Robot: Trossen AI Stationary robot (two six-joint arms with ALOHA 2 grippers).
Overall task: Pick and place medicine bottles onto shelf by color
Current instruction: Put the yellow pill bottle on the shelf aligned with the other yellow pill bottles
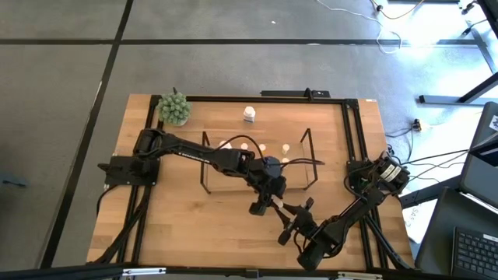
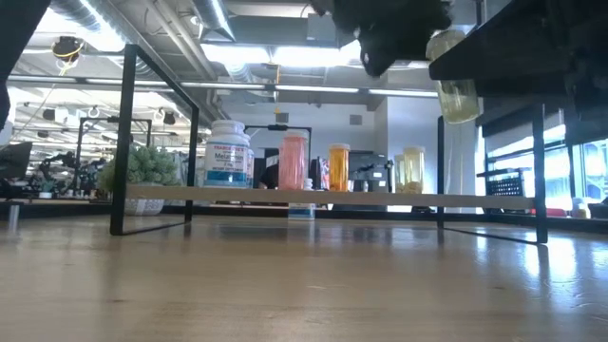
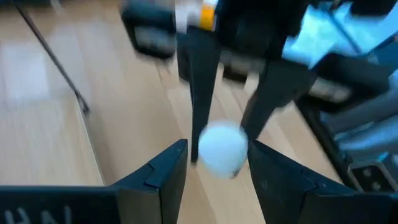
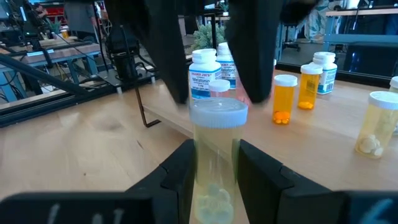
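Right gripper clamps one clear cylindrical bottle (image 4: 214, 162), white ribbed cap, by body; left gripper (image 3: 214, 165) still open near cap. Held above wood table (image 1: 194, 225), 5 o'clock of wire shelf (image 1: 233, 180).

Bare desk (image 1: 187, 225) lies open along the near edge and near-left corner. Toward the far edge, the shelf (image 1: 257, 163) with its standing bottles (image 2: 293, 161) blocks passage.
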